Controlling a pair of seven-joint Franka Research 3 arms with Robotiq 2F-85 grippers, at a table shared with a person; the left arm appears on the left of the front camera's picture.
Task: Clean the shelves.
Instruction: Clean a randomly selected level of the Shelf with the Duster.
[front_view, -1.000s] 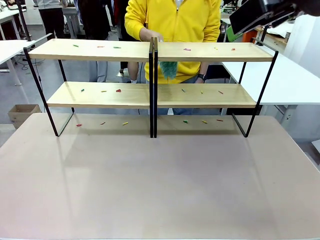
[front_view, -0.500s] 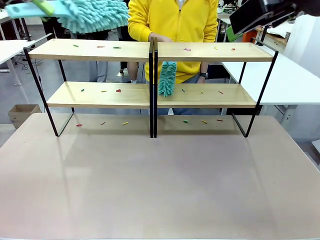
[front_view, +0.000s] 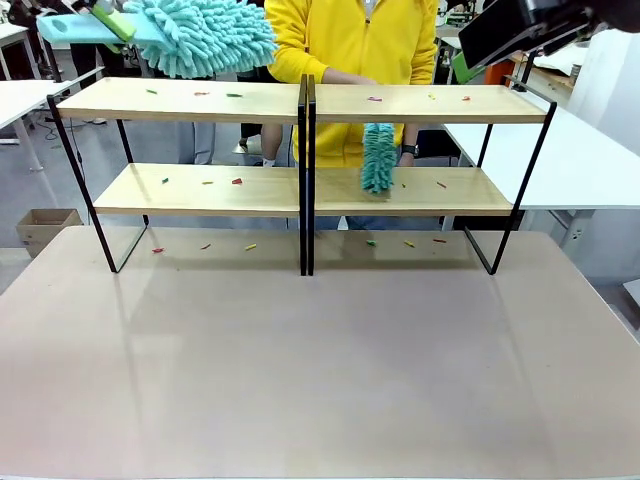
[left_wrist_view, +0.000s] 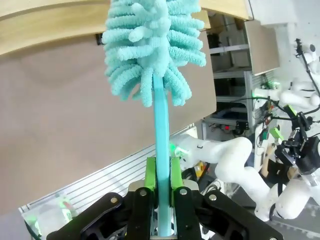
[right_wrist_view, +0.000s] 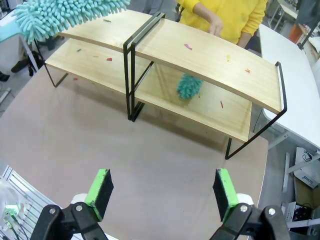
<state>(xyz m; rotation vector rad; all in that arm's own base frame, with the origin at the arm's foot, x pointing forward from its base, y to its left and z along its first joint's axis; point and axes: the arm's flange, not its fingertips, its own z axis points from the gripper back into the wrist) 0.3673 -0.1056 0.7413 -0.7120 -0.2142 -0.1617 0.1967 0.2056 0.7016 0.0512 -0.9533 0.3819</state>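
**Shelves (front_view: 200, 100), light wood boards on thin black frames**

Spanning the far side of the pale table (front_view: 320, 360). Clamped tight in the left gripper (left_wrist_view: 161, 172): fluffy teal microfibre duster (left_wrist_view: 150, 45), up over the top-left board. Right gripper (right_wrist_view: 162, 187) spread wide, empty.

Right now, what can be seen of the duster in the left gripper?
The duster has a fluffy teal head of noodle-like strands on a flat teal handle. The left gripper is shut on the handle near its end. From the front it lies roughly level, head just above the top left of the shelves; contact unclear.
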